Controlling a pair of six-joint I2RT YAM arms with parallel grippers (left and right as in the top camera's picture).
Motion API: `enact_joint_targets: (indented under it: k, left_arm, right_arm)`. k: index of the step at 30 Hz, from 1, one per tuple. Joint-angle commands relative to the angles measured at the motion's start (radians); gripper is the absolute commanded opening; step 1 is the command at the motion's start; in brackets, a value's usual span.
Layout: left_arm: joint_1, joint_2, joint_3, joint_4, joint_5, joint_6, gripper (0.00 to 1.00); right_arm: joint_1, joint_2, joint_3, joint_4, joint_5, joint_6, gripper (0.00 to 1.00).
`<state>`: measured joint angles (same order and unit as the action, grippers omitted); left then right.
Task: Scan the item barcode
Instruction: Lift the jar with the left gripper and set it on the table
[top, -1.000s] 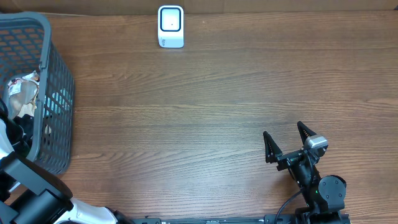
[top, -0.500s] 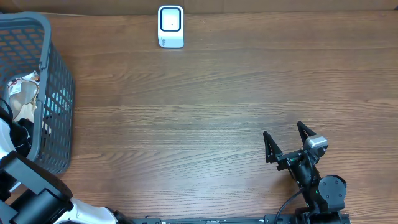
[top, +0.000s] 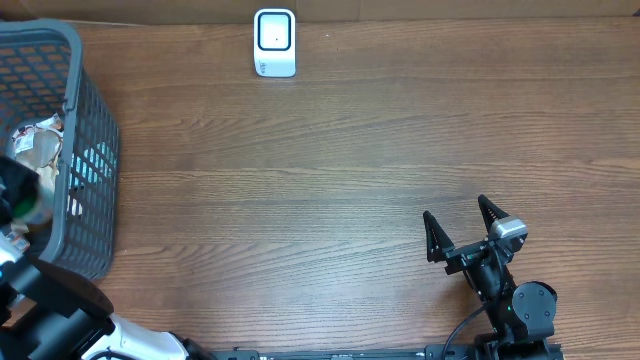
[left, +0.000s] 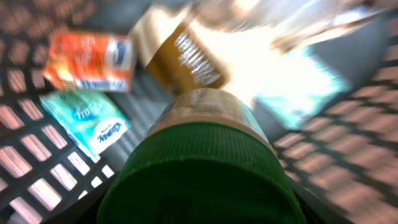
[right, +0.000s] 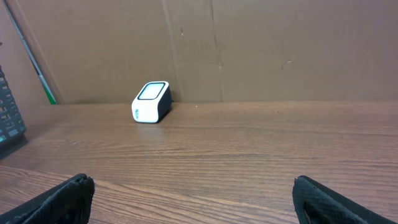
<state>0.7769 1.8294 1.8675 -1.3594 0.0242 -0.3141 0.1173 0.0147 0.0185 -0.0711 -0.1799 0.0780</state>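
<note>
Wood-grain table (top: 330, 160), brown, matte, with a cardboard wall (right: 261, 50) at the back edge.

Counts: 2 arms, 1 basket, 1 scanner, 1 bottle, and 4 other items in the basket.

Right gripper (top: 456, 212): black fingers spread wide, nothing between them, well above the table. The scanner (right: 151, 102), a white rounded box with a dark-framed top face, is far ahead of it and to its left, by the wall.

Left gripper (top: 22, 200) is down inside the basket (top: 95, 170), which is grey plastic mesh with open square holes. It's pinching the bottle.

The bottle (left: 205, 168) has a round, ribbed green cap and a tan body. It is held in the left gripper, fills the lower middle of the wrist view and is fairly sharp.

Beyond it on the basket floor:
- orange carton (left: 90, 61)
- teal soft packet (left: 87, 121)
- brown packet (left: 186, 59)
- shiny crinkled wrapper (left: 298, 25)
</note>
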Motion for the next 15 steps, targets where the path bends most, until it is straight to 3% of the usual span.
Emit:
enact_joint_targets:
  k: [1,9,15]
  left_arm:
    - [-0.032,-0.013,0.201,-0.061,0.109,0.001,0.5]
    - [-0.212,-0.034,0.587,-0.235,0.187,0.068,0.49]
    - [-0.486,-0.099,0.657,-0.268,0.182,0.123,0.5]
  right_arm:
    - [-0.006,-0.012,-0.01,0.005,-0.005,-0.001,1.0]
    - [-0.006,-0.012,-0.01,0.005,-0.005,-0.001,1.0]
    - [-0.006,-0.012,-0.01,0.005,-0.005,-0.001,1.0]
